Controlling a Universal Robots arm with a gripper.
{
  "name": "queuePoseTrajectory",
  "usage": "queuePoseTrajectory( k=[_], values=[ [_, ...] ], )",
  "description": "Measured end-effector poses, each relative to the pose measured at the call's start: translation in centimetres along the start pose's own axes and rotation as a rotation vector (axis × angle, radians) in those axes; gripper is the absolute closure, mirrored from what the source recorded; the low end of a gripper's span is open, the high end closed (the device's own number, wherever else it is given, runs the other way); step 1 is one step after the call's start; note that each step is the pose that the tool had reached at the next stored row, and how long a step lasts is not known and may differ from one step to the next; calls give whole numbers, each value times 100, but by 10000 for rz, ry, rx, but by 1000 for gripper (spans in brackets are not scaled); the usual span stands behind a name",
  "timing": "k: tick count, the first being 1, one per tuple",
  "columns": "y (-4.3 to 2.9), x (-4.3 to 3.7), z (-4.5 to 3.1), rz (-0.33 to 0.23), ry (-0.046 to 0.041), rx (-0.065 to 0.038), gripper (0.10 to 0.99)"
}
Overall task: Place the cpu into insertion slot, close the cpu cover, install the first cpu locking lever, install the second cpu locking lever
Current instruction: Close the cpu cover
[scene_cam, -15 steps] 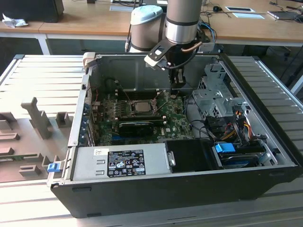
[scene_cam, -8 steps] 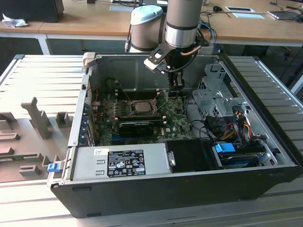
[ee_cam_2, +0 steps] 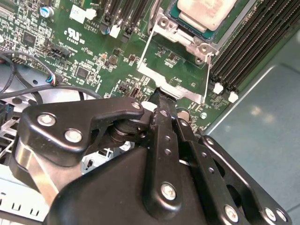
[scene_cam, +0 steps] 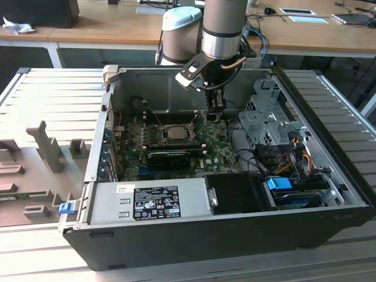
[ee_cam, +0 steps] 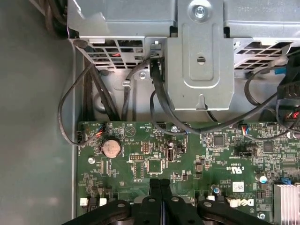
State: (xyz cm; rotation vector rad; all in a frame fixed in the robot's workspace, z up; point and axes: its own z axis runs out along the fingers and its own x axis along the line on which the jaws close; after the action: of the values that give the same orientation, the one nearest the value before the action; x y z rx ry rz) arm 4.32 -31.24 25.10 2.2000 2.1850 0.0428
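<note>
The cpu (ee_cam_2: 206, 11) sits in the insertion slot (ee_cam_2: 186, 38), near the motherboard's (ee_cam_2: 93, 47) edge. The cpu cover (ee_cam_2: 149, 70) is swung open — the gripper (ee_cam_2: 161, 96), fingers pressed together, touches its free edge.

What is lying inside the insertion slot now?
The cpu lies in the insertion slot; the cpu cover stands open. Whatever lies under the chip is covered.
</note>
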Motion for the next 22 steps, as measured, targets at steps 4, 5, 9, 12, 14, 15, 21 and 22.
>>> queuePoseTrajectory(
  k=[4, 5, 9, 12, 14, 15, 21, 22],
  values=[
    [-56, -1, -2, -1, 1, 0, 980],
    [-81, -1, -4, -1, 1, 0, 980],
    [-141, -1, -6, 0, 1, 0, 980],
    [-162, -1, -7, -1, 1, 0, 980],
    [-171, -1, -8, 0, 1, 0, 980],
    [-174, -1, -8, 0, 2, -1, 980],
    [-191, -1, -9, -1, 1, 0, 980],
    [-195, -2, -9, 0, 0, 0, 980]
  ],
)
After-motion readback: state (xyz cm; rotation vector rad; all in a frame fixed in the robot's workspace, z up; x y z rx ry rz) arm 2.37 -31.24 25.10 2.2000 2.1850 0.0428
